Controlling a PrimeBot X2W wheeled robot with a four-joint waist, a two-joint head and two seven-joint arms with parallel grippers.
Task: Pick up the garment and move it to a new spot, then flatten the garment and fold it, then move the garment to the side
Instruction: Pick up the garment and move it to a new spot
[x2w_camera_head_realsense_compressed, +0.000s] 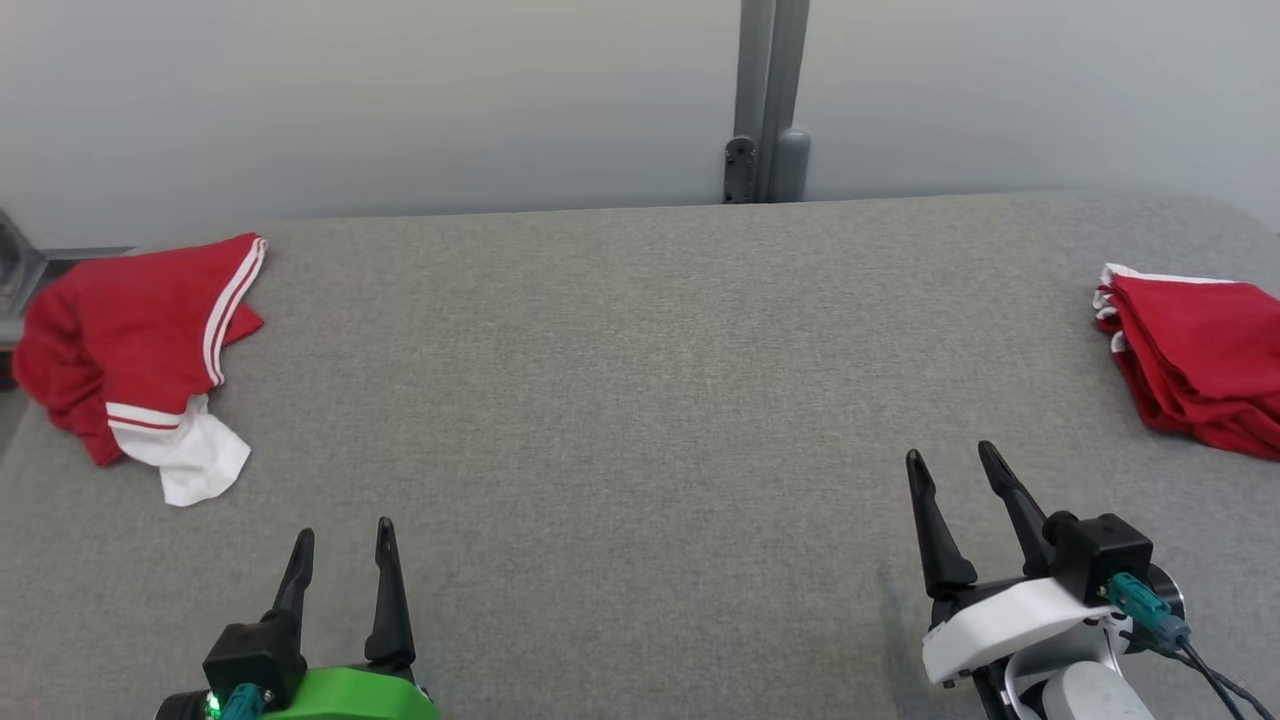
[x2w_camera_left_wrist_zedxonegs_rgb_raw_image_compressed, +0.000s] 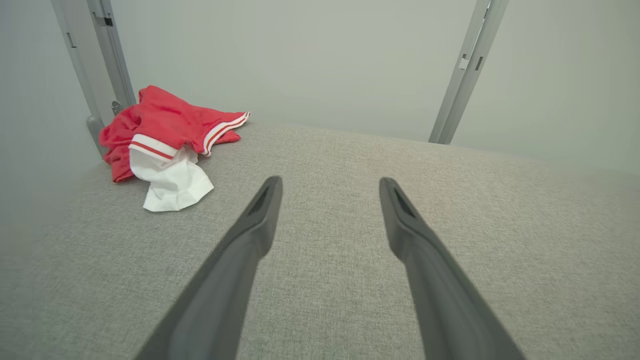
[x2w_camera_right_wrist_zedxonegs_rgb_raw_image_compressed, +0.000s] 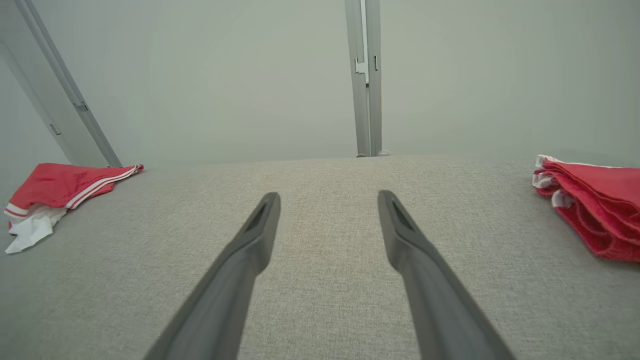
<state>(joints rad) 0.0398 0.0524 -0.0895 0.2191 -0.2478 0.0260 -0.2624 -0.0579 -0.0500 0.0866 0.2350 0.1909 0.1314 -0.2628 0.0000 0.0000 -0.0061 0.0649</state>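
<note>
You're watching the L gripper (x2w_camera_head_realsense_compressed: 345, 530) and R gripper (x2w_camera_head_realsense_compressed: 951, 452) hovering low over the grey padded table (x2w_camera_head_realsense_compressed: 640, 400). Both claws are spread wide and carrying nothing, w/ bare fabric showing between the fingers in each wrist view.

The crumpled garment (x2w_camera_head_realsense_compressed: 130, 340), red w/ white stripes and a white piece trailing from its near side, is lying bunched at the table's far-left corner. It's sitting well apart from the L gripper, ahead of it and to its left, and nothing is touching it. Over at the right edge a folded pile (x2w_camera_head_realsense_compressed: 1200, 360) of the same red w/ white trim is resting in neat layers, partly running out of the head view and well clear of the R gripper. A grey post (x2w_camera_head_realsense_compressed: 765, 100) is standing against the pale wall behind the table's middle.

Progress, as a judgement: the folded pile is reading as finished work, set to the side. For the crumpled piece, no step is looking started. You're not yet gripping it, the middle of the table is lying bare as the likely new spot, and the pick-up, carry, flattening, fold and final shift aside are all looking left to do. The L arm is sitting nearer, so you're probably reaching w/ that one first.
</note>
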